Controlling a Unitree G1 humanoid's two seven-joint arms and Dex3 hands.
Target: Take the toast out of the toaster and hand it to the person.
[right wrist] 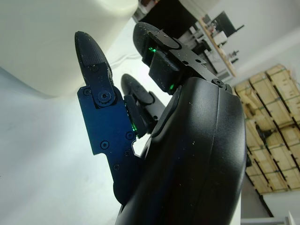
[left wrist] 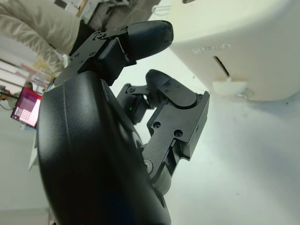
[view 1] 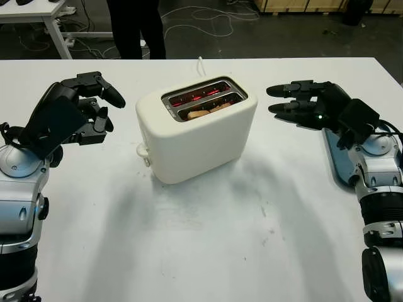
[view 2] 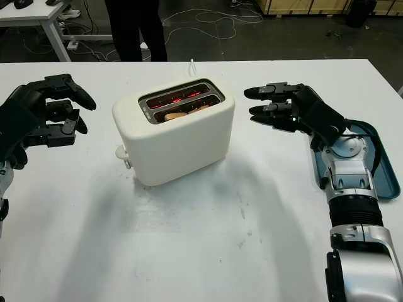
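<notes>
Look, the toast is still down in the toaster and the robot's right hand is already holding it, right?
Not quite. The toast is still down in the white toaster, but the right hand is not holding it. The left eye view shows that hand open beside the toaster, apart from it. The left hand is on the other side, holding nothing either.

Cream toaster (view 1: 195, 135) glowing red inside, white table (view 1: 220, 239), blue tray (view 2: 384, 170).
</notes>
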